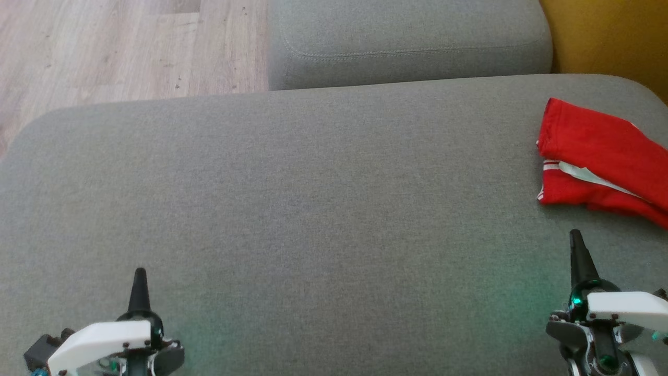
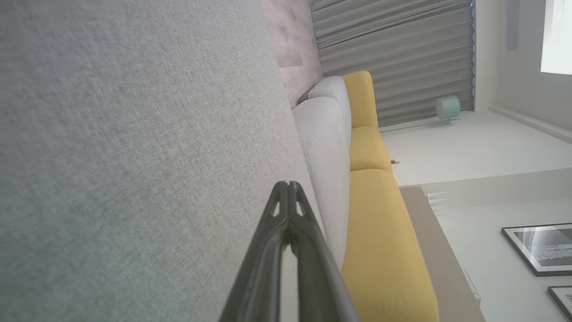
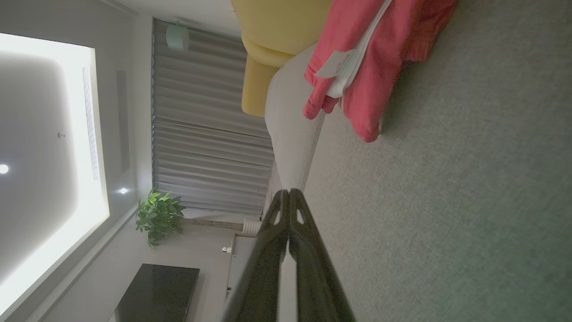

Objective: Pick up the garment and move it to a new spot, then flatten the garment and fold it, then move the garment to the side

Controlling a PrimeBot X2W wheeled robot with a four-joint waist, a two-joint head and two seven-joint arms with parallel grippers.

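The garment is red with white trim and lies folded at the far right of the grey sofa cushion, running off the head view's right edge. In the right wrist view the garment sits ahead of the fingers, a white label showing in its fold. My right gripper is shut and empty, a short way nearer than the garment. My left gripper is shut and empty at the lower left, far from the cloth. Both pairs of fingertips meet in the wrist views, left gripper and right gripper.
A second grey cushion lies beyond the big one. Yellow upholstery rises at the back right. Wooden floor shows at the upper left, past the cushion's rounded far-left corner.
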